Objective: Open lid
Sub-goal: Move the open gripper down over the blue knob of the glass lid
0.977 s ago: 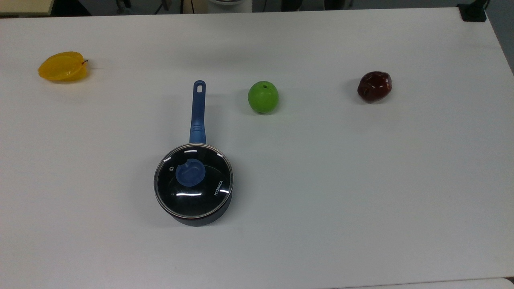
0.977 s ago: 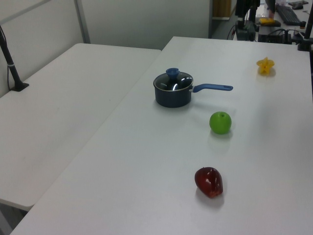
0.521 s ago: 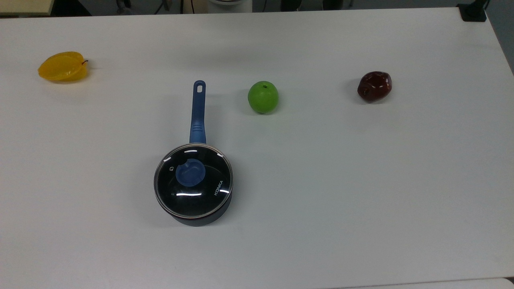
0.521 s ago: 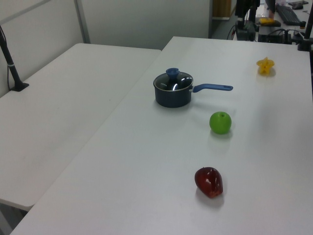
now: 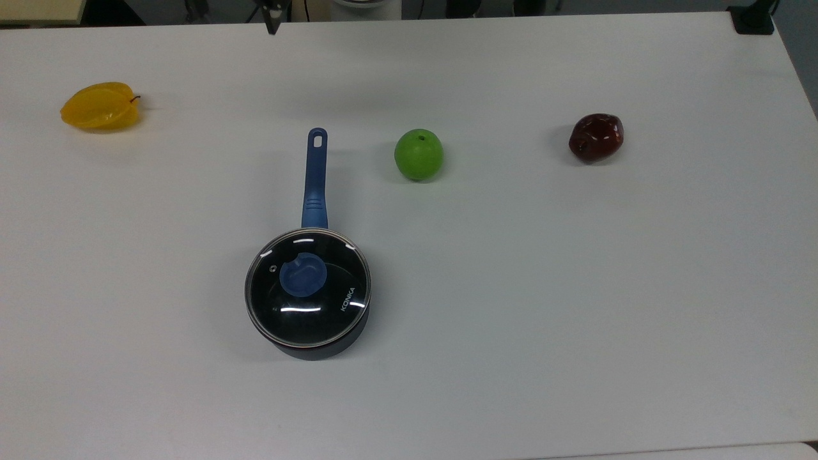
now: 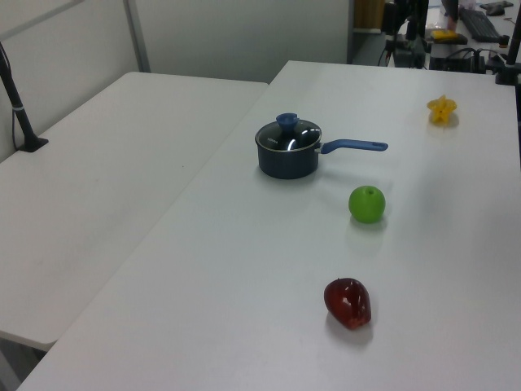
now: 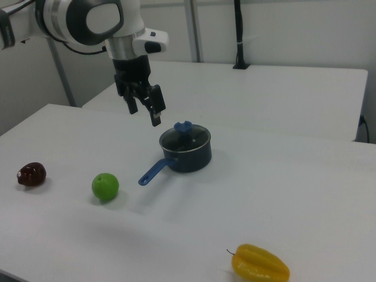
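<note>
Lid (image 5: 308,289): sitting closed on the black saucepan (image 7: 187,154), blue knob (image 5: 303,274) at its centre (KONKA lettering facing the top view's right).
Saucepan handle (image 5: 315,179): pointing toward the top view's upper edge, lying just left of the green apple (image 5: 418,154).
Gripper (image 7: 144,110): hanging in the air above the white table (image 5: 575,287), fingers spread with nothing between them; in the right view it is sitting up and to the left of the lid, well apart from the knob.
Red apple (image 5: 595,137): resting far toward the top view's right.
Yellow starfruit (image 5: 100,106): lying at the top view's far left.
</note>
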You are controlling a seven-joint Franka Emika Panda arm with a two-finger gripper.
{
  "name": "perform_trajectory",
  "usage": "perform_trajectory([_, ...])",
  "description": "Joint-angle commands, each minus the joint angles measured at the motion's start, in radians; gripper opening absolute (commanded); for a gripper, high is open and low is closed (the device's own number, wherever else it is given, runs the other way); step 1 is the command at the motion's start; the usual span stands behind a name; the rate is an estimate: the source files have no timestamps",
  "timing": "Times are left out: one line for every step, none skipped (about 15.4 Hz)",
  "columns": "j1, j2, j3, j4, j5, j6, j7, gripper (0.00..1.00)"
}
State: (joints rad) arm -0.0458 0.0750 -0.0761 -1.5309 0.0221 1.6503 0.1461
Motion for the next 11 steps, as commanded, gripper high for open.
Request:
perform_trajectory([0.04,0.046,-0.001,-0.008,0.004,0.15,0.232,1.0])
perform_trajectory([0.047,0.064,-0.001,0.003,0.004,0.193,0.295,1.0])
perform_trajectory([0.052,0.08,-0.001,0.005,0.004,0.221,0.353,1.0])
perform_trajectory([0.057,0.101,-0.001,0.011,0.004,0.251,0.407,1.0])
perform_trajectory([0.066,0.126,-0.001,0.012,0.001,0.296,0.473,1.0])
perform_trajectory([0.075,0.156,-0.001,0.027,-0.005,0.354,0.554,1.0])
perform_trajectory([0.08,0.195,-0.002,0.049,-0.013,0.414,0.638,1.0])
perform_trajectory([0.081,0.228,-0.004,0.064,-0.027,0.448,0.697,1.0])
perform_trajectory([0.09,0.259,-0.002,0.084,-0.06,0.46,0.733,1.0])
perform_trajectory([0.11,0.284,-0.004,0.107,-0.092,0.463,0.778,1.0])
perform_trajectory([0.118,0.305,-0.008,0.124,-0.117,0.465,0.834,1.0])
